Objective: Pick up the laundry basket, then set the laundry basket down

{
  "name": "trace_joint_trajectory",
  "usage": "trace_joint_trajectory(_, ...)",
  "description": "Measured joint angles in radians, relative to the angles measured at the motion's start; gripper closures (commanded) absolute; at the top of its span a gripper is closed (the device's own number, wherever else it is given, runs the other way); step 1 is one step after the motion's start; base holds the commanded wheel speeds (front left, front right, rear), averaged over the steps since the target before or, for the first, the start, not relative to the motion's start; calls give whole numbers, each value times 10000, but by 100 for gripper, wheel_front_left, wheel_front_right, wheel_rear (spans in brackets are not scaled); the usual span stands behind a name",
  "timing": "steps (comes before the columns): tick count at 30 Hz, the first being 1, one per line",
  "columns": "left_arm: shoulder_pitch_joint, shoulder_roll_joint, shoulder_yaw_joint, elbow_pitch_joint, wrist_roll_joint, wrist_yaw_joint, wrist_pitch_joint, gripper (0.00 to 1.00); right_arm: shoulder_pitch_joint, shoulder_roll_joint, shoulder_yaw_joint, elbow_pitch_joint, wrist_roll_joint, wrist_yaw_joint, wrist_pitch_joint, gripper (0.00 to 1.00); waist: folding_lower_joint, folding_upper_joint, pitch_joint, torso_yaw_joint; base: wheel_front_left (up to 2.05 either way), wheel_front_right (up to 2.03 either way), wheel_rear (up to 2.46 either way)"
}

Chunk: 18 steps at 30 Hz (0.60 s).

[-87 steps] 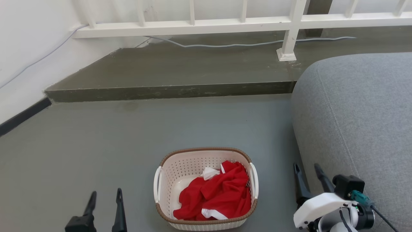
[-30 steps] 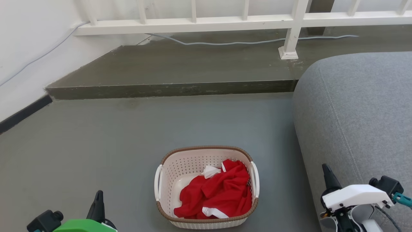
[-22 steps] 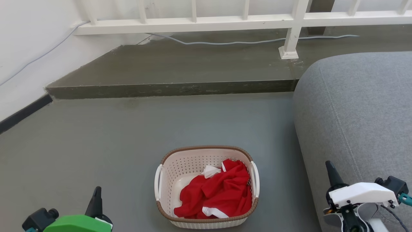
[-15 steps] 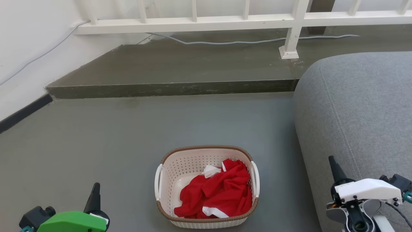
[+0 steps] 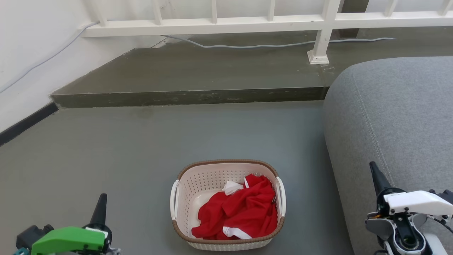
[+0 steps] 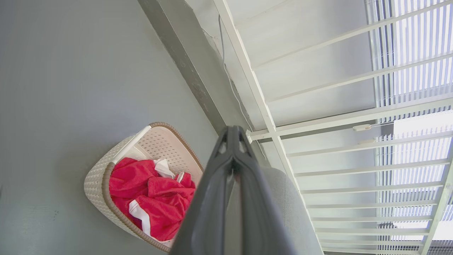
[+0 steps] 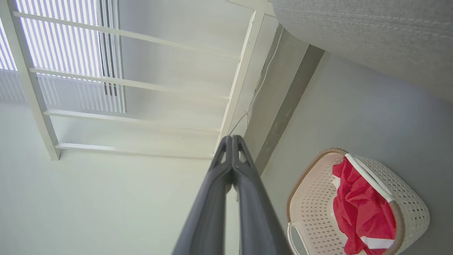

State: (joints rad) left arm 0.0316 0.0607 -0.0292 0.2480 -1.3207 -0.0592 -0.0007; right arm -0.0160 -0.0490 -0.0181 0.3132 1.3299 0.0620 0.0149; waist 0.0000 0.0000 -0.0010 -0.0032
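Note:
The laundry basket [image 5: 184, 191] stands on the grey floor, cream-white and perforated, with a brown rim and white side handles; red and white cloth lies inside. It also shows as the laundry basket [image 6: 99, 170] and the laundry basket [image 7: 407, 202] in the wrist views. My left gripper [image 5: 102, 202] is at the lower left, well apart from the basket, fingers pressed together. My right gripper [image 5: 376, 173] is at the lower right over the sofa's edge, also shut and holding nothing. Both pairs of closed fingers appear as the left gripper [image 6: 233, 131] and the right gripper [image 7: 231, 141].
A grey sofa [image 5: 396, 117] fills the right side, close to the basket. A raised concrete step [image 5: 184, 97] runs across behind, with a white railing [image 5: 247, 24] and a cable [image 5: 247, 46] on it. A white wall [image 5: 32, 53] borders the left.
Both grippers have closed since the earliest frame and their wrists have rolled. The left gripper has drifted left and the right gripper further right over the sofa. The basket has stayed in place.

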Motion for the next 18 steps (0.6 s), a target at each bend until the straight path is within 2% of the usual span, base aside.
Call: trace_joint_trajectory(18,-580,-4,430,134,-2347,-431,539,100,-271,4,-738,-155,2104,430,583,100,0,0,28,23,0,0,0)
